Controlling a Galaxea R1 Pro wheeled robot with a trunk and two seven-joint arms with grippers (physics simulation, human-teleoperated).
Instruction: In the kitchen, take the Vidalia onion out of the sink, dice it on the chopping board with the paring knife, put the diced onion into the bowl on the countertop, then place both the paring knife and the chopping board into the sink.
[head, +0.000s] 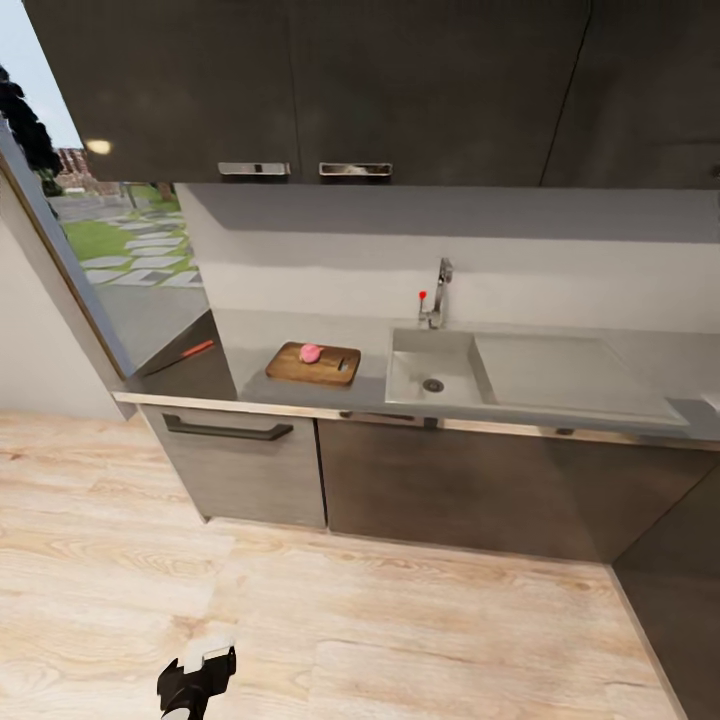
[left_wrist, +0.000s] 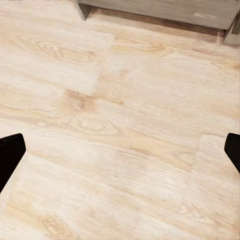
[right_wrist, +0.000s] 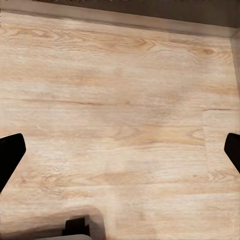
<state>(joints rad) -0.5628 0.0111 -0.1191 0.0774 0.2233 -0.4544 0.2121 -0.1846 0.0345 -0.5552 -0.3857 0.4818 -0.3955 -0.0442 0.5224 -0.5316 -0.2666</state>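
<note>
Head view, worktop (head: 300, 335): smooth light-grey; no writing is readable.
Head view, chopping board (head: 313, 364): brown wood, rounded corners; a pink onion (head: 311, 353) is seen on it, left of the steel sink (head: 437, 372).
Head view, paring knife (head: 196, 349): red handle, lying far left.
Left wrist view, left gripper (left_wrist: 120, 152): jaws spread wide over the wood-grain floor (left_wrist: 125, 125).
Right wrist view, right gripper (right_wrist: 120, 150): jaws released, nothing held.

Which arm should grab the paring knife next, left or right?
Probably left: the paring knife lies left of the chopping board, on the side of the left gripper. That gripper hangs low over the floor, away from the counter.
</note>
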